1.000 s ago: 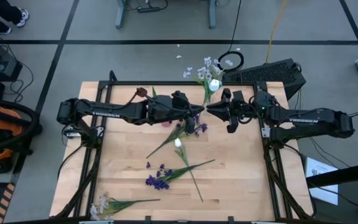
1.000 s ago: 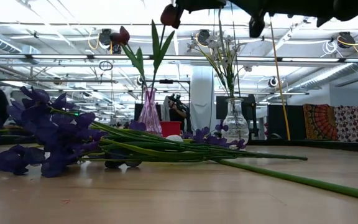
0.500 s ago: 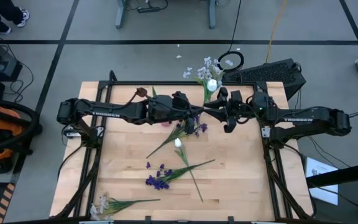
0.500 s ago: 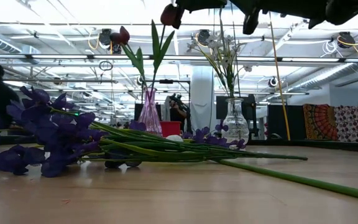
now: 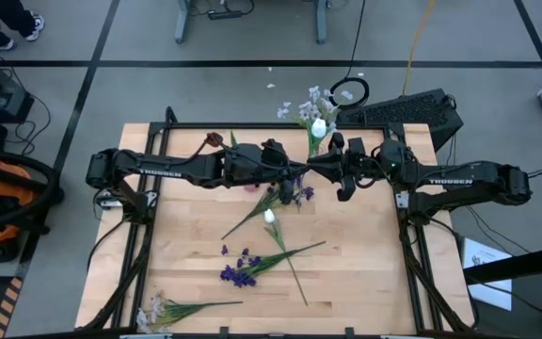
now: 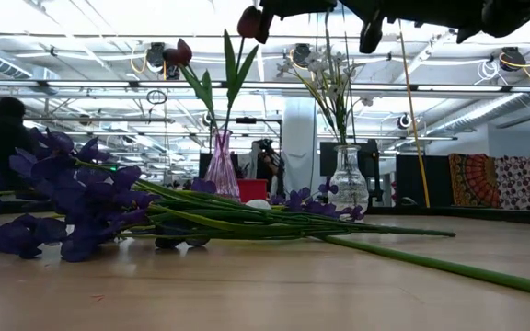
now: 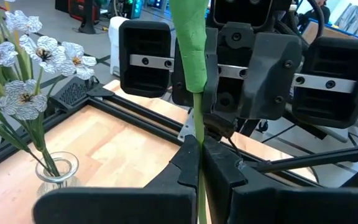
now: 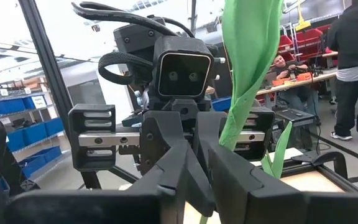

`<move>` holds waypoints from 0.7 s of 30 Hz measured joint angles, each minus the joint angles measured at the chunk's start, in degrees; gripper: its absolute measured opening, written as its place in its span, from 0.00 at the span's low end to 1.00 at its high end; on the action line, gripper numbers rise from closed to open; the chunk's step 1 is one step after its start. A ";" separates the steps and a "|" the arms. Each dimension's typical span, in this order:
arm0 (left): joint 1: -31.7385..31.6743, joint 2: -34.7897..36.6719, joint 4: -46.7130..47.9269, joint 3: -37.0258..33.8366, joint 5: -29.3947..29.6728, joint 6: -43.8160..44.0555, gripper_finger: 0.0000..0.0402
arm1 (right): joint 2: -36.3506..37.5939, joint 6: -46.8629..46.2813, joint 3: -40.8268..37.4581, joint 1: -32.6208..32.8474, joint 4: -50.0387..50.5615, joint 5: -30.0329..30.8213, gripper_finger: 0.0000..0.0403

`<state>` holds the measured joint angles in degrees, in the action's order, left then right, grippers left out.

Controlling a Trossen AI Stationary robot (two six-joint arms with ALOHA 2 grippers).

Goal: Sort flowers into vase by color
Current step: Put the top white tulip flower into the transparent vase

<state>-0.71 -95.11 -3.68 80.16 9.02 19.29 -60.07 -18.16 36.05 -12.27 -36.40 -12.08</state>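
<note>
both grippers, left (image 7: 197, 163) and right (image 8: 194, 163), meet at upper centre, clenched on one tulip stem (image 7: 191, 56); one should release before pulling.

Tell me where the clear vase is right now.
The clear vase stands at the table's far edge, right of centre, holding white flowers; in the low view it is right of the pink vase.
</note>
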 joint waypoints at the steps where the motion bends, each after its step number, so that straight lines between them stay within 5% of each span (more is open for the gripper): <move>1: 0.00 0.00 -0.02 0.00 -0.42 0.00 0.03 | 0.00 0.50 0.00 0.00 -0.02 -0.02 0.12; 7: 0.04 0.00 0.05 0.00 -1.30 0.00 0.03 | 0.00 1.49 0.00 0.00 -0.03 0.16 0.01; 21: 0.06 0.00 0.15 0.00 -1.36 -0.07 0.03 | 0.64 1.93 0.00 -0.36 -0.16 0.29 0.00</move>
<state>-0.65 -95.11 -3.53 80.16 7.66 19.22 -59.43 -16.23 36.05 -12.63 -36.56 -11.79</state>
